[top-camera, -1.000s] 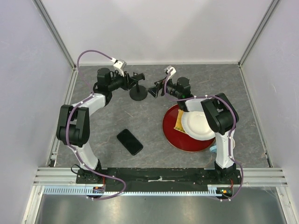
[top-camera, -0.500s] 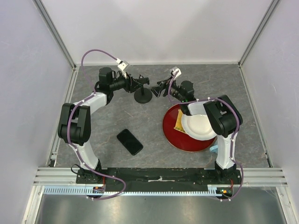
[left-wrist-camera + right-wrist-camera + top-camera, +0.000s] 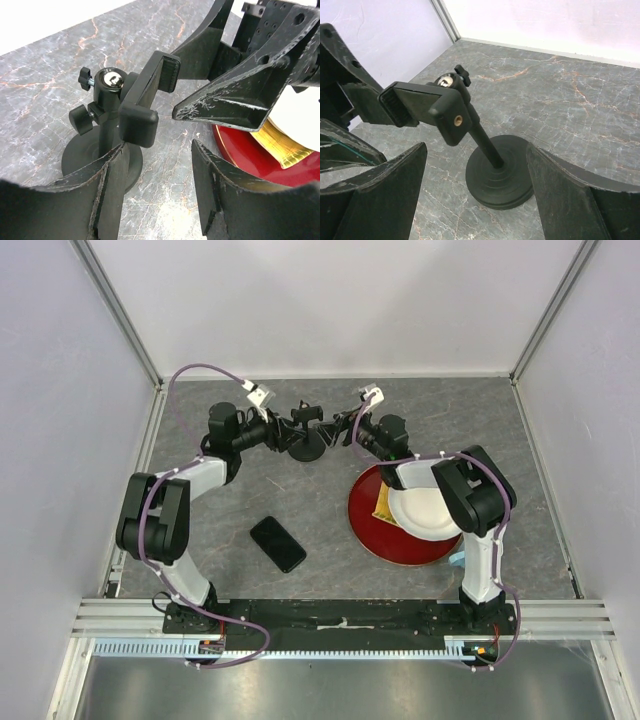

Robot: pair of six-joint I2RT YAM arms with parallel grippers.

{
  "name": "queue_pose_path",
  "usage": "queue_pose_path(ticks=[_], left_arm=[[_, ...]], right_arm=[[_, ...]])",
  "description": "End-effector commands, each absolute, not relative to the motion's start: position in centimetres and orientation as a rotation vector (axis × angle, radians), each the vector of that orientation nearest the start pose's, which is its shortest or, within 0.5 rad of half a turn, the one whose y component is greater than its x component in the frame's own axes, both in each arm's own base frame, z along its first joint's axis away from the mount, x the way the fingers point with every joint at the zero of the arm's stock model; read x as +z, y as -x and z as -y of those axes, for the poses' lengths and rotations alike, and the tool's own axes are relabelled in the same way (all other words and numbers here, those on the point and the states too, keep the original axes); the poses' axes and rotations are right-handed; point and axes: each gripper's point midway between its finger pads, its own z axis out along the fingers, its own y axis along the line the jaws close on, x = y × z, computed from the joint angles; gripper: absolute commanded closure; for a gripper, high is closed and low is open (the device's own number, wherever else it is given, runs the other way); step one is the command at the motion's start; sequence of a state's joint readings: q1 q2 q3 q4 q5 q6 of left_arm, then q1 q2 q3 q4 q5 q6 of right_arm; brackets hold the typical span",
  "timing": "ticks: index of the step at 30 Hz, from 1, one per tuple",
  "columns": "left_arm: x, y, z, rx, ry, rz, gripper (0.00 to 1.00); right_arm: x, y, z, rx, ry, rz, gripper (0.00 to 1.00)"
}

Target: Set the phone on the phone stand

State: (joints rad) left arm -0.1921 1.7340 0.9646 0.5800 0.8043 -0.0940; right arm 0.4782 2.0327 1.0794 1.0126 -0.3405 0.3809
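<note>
While the left tool (image 3: 160, 195) and right tool (image 3: 475, 195) both stand spread, pinching nothing, the matte black phone stand (image 3: 307, 440) rises between them: round disc base, thin post perhaps touching the left tool, tilted clamp head. Well apart, the glossy, round-cornered phone (image 3: 278, 544) lies flat on the grey veined bench (image 3: 230, 500), long axis running far-left to near-right.
</note>
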Motion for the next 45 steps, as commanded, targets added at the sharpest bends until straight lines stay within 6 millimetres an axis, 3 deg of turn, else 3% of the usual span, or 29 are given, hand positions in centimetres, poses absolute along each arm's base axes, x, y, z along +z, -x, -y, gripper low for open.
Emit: queue_pose_path(ticks=[1, 5, 14, 19, 23, 27, 36, 42, 45], left_arm=[[22.5, -43.6, 20.3, -0.785, -0.577, -1.474, 0.42], [22.7, -44.0, 19.6, -0.755, -0.500, -1.465, 0.54], [22.2, -44.2, 21.3, -0.755, -0.534, -1.468, 0.46], [21.6, -44.5, 21.7, -0.746, -0.538, -1.493, 0.56], [21.2, -44.8, 21.4, -0.726, -0.527, -1.512, 0.70], [20.9, -44.9, 21.4, -0.719, -0.528, -1.526, 0.73], [21.6, -44.4, 21.8, -0.739, -0.537, -1.497, 0.32], [20.9, -45.1, 22.7, -0.662, -0.523, -1.516, 0.26], [20.4, -46.2, 22.3, -0.592, -0.473, -1.558, 0.29]], right_arm=[[20.1, -47.5, -32.7, 0.906, 0.308, -1.440, 0.13], [20.4, -47.7, -32.5, 0.886, 0.283, -1.435, 0.17], [20.8, -48.0, -32.2, 0.856, 0.282, -1.426, 0.21], [21.3, -47.9, -32.6, 0.873, 0.304, -1.407, 0.26], [21.5, -48.0, -32.8, 0.872, 0.312, -1.397, 0.28], [21.4, -48.3, -32.8, 0.857, 0.318, -1.400, 0.28], [20.5, -49.0, -32.1, 0.774, 0.317, -1.441, 0.23], [20.2, -48.9, -31.8, 0.765, 0.320, -1.445, 0.21], [20.3, -48.8, -31.8, 0.764, 0.321, -1.445, 0.20]])
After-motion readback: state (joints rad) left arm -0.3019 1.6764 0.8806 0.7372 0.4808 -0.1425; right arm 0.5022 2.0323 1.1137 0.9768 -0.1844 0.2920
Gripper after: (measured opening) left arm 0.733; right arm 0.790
